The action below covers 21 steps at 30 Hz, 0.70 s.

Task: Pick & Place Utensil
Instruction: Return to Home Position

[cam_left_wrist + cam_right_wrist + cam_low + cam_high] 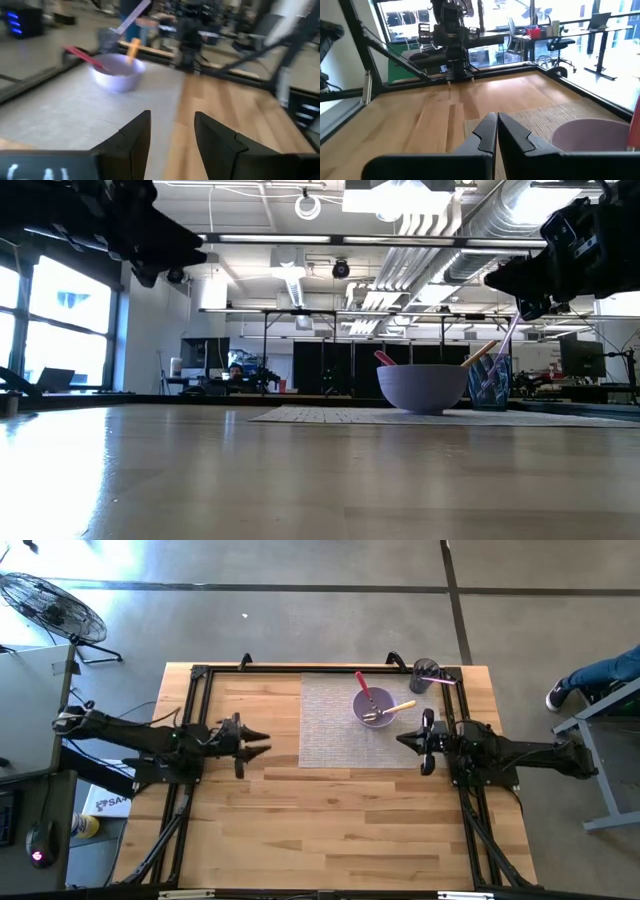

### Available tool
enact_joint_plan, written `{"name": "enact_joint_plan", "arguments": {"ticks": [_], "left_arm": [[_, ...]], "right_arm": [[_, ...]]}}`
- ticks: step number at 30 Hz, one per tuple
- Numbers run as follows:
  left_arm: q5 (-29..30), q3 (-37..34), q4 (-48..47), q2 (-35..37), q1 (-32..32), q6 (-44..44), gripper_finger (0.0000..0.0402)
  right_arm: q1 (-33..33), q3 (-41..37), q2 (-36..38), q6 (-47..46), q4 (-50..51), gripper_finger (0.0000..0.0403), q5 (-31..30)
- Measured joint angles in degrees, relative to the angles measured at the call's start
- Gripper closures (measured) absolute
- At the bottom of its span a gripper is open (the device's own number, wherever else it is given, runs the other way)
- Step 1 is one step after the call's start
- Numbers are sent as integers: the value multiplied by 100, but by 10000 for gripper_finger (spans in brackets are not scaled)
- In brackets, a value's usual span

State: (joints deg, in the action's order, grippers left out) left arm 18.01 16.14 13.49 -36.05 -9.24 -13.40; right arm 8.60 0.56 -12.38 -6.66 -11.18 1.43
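- Bare wood of the table (330, 830) across the whole near half, wide passage.
- Open mat (325, 735) between left gripper (262, 741) and right gripper (403, 739).
- Blocking the far right: purple bowl (372, 708), yellow spoon (398, 708) jutting toward the right gripper, dark cup (424, 675) just behind.

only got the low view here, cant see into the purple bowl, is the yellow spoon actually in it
Observer: Yes. From above, the yellow spoon lies in the round purple bowl, its handle sticking out over the rim.
Operator: anything else in it
Observer: A red-handled utensil leans in it as well.
Operator: grippers holding anything
Observer: No. The right gripper is shut and empty over the woven grey mat's edge; the left gripper is open over bare wood.
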Motion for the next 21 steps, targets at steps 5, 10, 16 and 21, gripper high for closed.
{"name": "enact_joint_plan", "arguments": {"ticks": [5, 10, 16, 21], "left_arm": [[49, 0, -591, 865, 60, 393, 252], [103, -296, -554, 1720, 62, 512, 252], [102, -842, -432, 2385, 62, 553, 252], [-213, -1118, -298, 2858, 62, 982, 252]], "right_arm": [[0, 0, 0, -73, 21, 396, -9], [0, -2, 0, -43, 21, 400, -11], [0, -2, 0, -38, 22, 397, -11], [0, -2, 0, -36, 20, 396, -13]]}}
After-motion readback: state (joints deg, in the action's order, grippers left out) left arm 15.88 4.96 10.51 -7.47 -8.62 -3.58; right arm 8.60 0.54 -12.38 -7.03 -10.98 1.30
